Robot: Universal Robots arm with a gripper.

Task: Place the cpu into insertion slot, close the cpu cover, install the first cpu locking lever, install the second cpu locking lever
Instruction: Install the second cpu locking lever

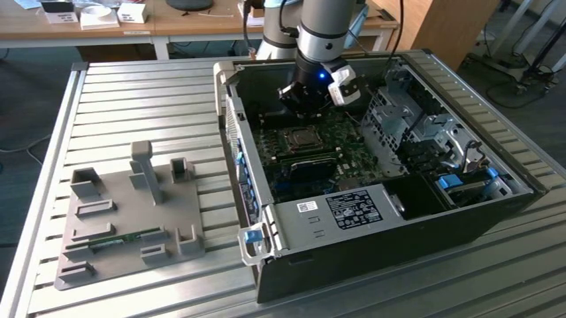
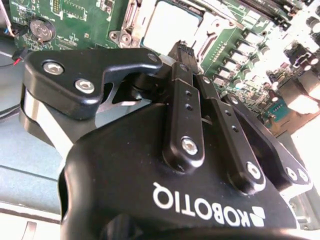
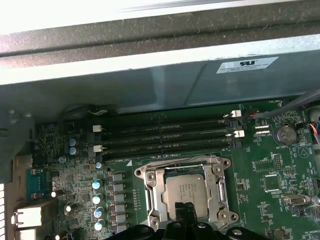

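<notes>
While hanging inside the open computer case [image 1: 389, 165] on the slatted metal desk [image 1: 132, 99] in the exterior view, sitting just above the green motherboard [image 1: 309, 156], behind the socket: the gripper [image 1: 311, 114] on the grey arm [image 1: 329, 26]. Lying on the board just in front of it, the insertion slot [image 1: 303, 139] with its silvery rim. Resting well apart on the desk, toward the exterior view's left, a grey fixture tray [image 1: 124, 218] carrying a green memory stick [image 1: 115, 240].

Looking along the black gripper [image 2: 184, 50] in the second wrist view: jaws pressed together, pinching nothing, tips meeting just short of the cpu [image 2: 170, 25], whose pale metal top is sitting in the socket beyond them.

Showing in the first wrist view: the cpu [image 3: 186, 190] lying flat in the insertion slot [image 3: 150, 192], with the cpu cover [image 3: 220, 192] framing it, the chip's top showing through the window. Running beside the socket, long black memory slots [image 3: 165, 135]. Poking in at the frame edge, the closed tips of the gripper [image 3: 186, 216], right over the chip's near edge; whether touching it, cannot tell.
</notes>
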